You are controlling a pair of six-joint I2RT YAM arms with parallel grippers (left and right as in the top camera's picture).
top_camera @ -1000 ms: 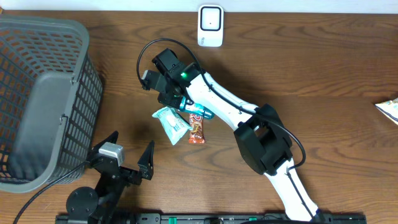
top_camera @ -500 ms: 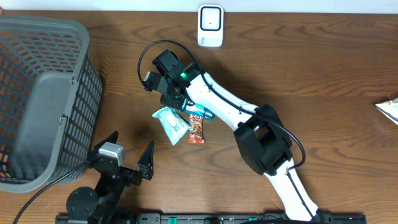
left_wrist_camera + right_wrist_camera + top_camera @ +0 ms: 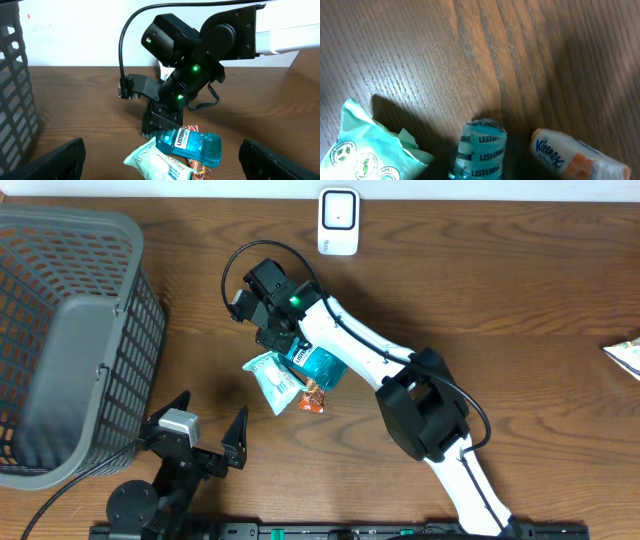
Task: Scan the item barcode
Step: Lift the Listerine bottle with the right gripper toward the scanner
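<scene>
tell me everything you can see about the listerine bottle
The Listerine bottle is small, made of see-through teal plastic, with a label bearing its name. It lies on its side, leaning on the pale green wipes pack and over the orange packet. Its capped end points at the right tool, close against it; whether the tool grips it cannot be told.

A mock shop checkout on a wooden desk (image 3: 520,300): a grey shopping basket (image 3: 140,350), a white barcode scanner (image 3: 338,221), and packaged goods such as a mouthwash bottle (image 3: 322,365) and a wipes packet (image 3: 272,380)
</scene>
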